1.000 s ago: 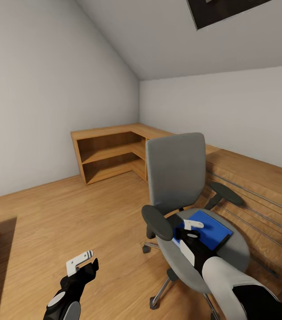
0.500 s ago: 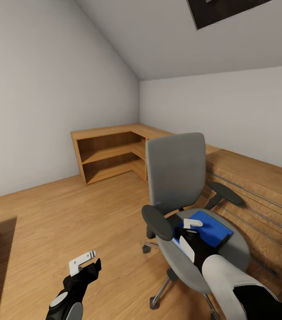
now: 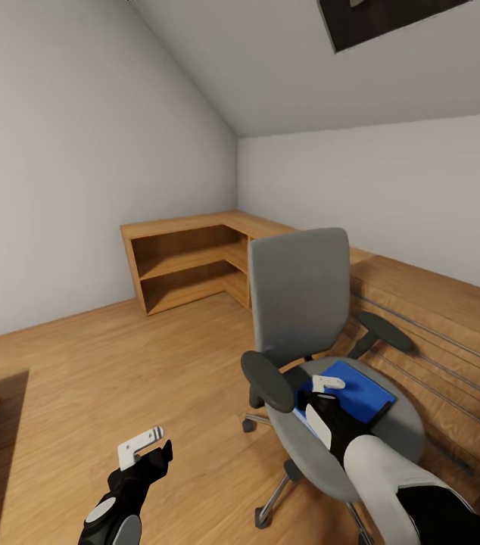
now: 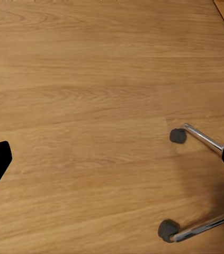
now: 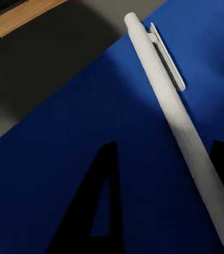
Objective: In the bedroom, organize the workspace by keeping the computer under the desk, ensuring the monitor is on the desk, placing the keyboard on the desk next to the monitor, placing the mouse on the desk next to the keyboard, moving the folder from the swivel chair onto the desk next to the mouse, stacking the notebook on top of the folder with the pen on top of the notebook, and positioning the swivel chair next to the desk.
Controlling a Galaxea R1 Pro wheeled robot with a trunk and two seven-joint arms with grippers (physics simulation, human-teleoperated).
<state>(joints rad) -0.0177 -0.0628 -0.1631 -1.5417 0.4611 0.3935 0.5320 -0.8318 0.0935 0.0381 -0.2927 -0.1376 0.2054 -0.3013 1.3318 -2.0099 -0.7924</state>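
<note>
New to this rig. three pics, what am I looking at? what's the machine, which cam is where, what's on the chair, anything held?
It is a simulated wheeled robot with two arms, each ending in a two-finger end effector. The wide picture is from its head camera, looking down over both arms. The other two come from cameras near each wrist, looking along the fingers.

In the head view, a grey swivel chair stands on a wood floor, with low wooden shelving in the corner. A blue folder lies on the seat, and the right wrist view shows a pale pen lying on it.

The right end effector is right over the folder, fingers apart on either side of the pen; I can't tell if it touches anything. The left end effector hangs open over the floor, holding nothing; its camera sees the chair's castors.
</note>
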